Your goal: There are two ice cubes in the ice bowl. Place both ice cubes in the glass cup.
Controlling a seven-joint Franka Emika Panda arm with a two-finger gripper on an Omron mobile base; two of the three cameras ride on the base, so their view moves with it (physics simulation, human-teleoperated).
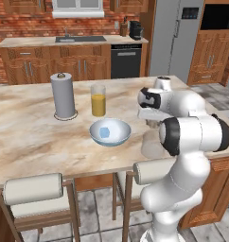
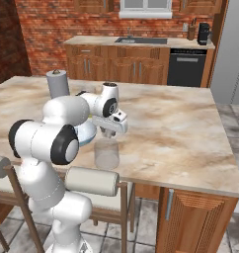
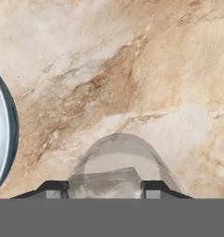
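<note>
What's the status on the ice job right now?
Hand above glass cup, a whitish cube between its fingers. Light blue cube in the ice bowl. Juice glass stands beyond the bowl.

Brick wall [image 1: 22,21], wooden cabinets [image 1: 55,66], dishwasher [image 1: 126,61], window [image 1: 78,7], grey tiled floor [image 1: 95,212]

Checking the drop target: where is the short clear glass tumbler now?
The short clear glass tumbler stands on the marble island's near edge, directly under the gripper, just right of the pale blue-grey bowl.
</note>
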